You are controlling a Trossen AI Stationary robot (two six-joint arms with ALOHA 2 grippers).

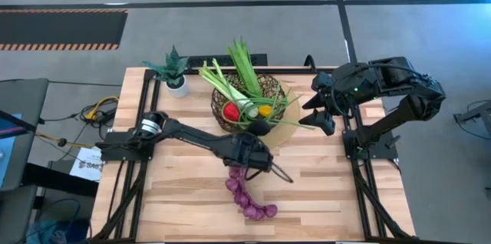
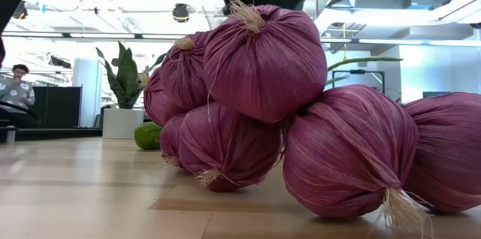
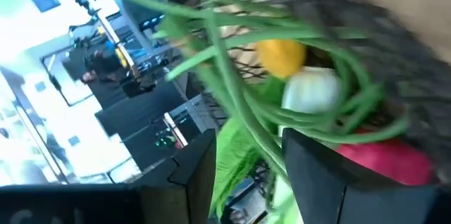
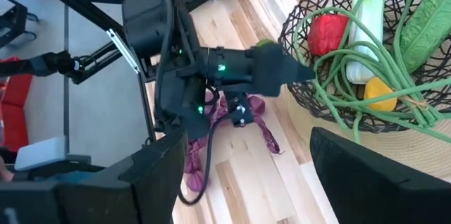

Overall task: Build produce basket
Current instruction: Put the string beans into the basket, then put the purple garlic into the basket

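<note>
With the purple onion string [image 1: 249, 196] lying near the table's front edge, left gripper [image 1: 247, 169] is part open and empty, facing the basket [image 1: 270, 84]; right gripper [image 1: 322, 113] wide, empty.

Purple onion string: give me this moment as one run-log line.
left gripper: part open, empty | purple onion string: on table | right gripper: open, beside dark woven wire basket | lime: on table

I'm working in an open robotics lab: a wooden worktable [image 1: 192, 198] on a grey concrete floor [image 1: 230, 33], hazard-striped floor tape [image 1: 61, 44] at ten o'clock, ceiling strip lights [image 2: 90, 36], a seated person [image 2: 16, 89] at a desk.
</note>
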